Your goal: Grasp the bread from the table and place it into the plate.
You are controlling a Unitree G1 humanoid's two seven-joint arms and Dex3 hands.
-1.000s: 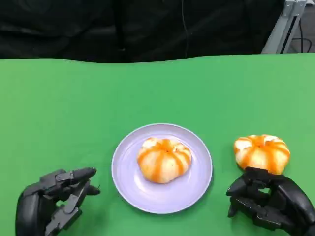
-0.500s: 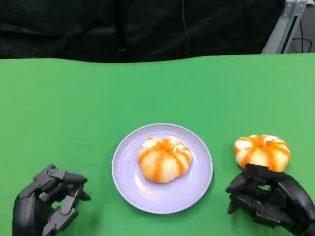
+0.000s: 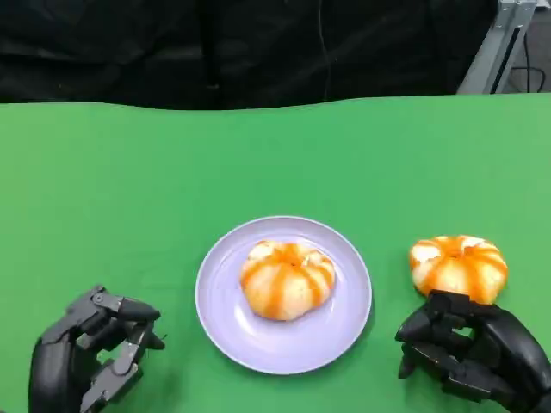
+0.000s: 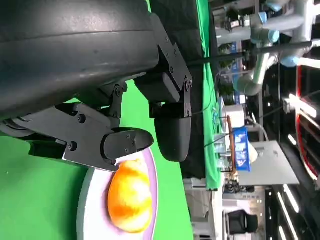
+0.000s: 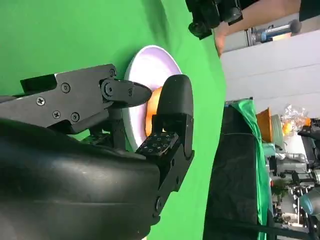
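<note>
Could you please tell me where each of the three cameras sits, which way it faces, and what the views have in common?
Head view: high on the robot, looking down at the green table; left hand and right hand low in frame.
Left wrist view: behind the left hand, facing the plate.
Right wrist view: behind the right hand, facing the plate.
All three views share the plate with a bread on it.

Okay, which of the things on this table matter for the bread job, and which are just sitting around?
Part of the job:
bread on the table, by the right hand
plate
bread on the plate

Just there:
left hand, holding nothing
green table cover
black backdrop
</note>
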